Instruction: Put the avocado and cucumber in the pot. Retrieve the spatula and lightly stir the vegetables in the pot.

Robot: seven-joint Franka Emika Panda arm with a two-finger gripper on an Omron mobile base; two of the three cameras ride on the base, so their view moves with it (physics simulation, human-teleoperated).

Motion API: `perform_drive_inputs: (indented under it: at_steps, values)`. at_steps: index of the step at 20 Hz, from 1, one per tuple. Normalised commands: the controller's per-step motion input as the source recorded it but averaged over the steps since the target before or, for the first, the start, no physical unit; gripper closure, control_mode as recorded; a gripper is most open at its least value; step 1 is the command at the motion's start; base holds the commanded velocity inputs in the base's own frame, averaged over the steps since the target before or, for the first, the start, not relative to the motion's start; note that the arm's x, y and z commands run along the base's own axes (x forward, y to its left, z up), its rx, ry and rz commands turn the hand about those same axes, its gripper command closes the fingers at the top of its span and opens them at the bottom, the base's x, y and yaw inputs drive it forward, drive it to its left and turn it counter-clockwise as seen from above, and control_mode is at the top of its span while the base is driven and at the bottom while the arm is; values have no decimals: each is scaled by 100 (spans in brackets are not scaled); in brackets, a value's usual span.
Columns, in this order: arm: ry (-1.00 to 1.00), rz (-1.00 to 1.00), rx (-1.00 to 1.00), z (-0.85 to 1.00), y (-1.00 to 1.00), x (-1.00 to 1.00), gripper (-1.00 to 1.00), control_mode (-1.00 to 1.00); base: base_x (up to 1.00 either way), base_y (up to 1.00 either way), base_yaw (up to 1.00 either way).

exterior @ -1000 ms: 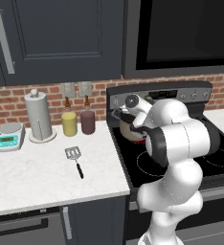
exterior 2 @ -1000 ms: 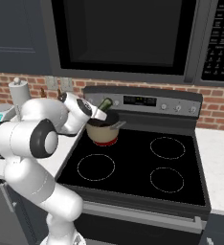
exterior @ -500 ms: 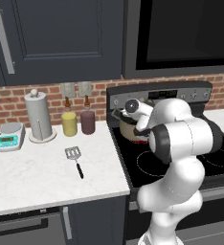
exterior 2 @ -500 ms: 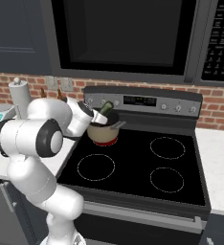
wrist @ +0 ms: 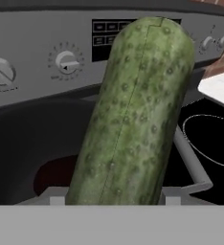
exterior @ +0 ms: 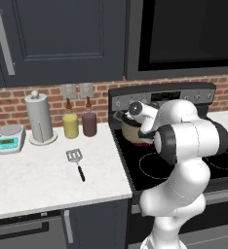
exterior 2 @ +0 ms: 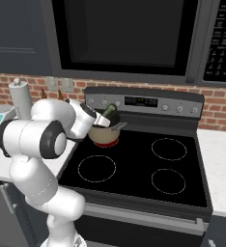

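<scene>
Little is changing over the last second: the arm is shifting only slightly at the back-left burner, and the cucumber is still sticking up over the pot at the same slant. The claw opening is holding steady too. Reading: the lowering is pausing or creeping, and the release is not yet done.

Claw: partly open, jaws closed on the lower end of the cucumber. In the hand view the cucumber is rising between the 2 finger tips, its upper end pointing toward the stove's control panel, with the pot's dark interior lying under and behind it.

Avocado: a dark reddish patch is showing low in the pot in the hand view; too unclear to call it the avocado.

Spatula: lying flat on the white surface left of the stove, handle toward the front edge, well apart from the pot and untouched.

Arm pose: elbow bulging high and forward, forearm folding back toward the stove's rear-left, wrist tipping the claw over the pot's rim.

Judgement: 1 vegetable is about to be dropped; stirring is still ahead.
</scene>
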Motion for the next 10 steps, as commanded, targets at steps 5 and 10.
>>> perform_drive_inputs:
  at_steps: [5,10]
  values:
    - [3,-2,0,0,0,0,-100,-100,0,0,0]
    - [0,-2,0,7,6,0,-100,-100,0,0,0]
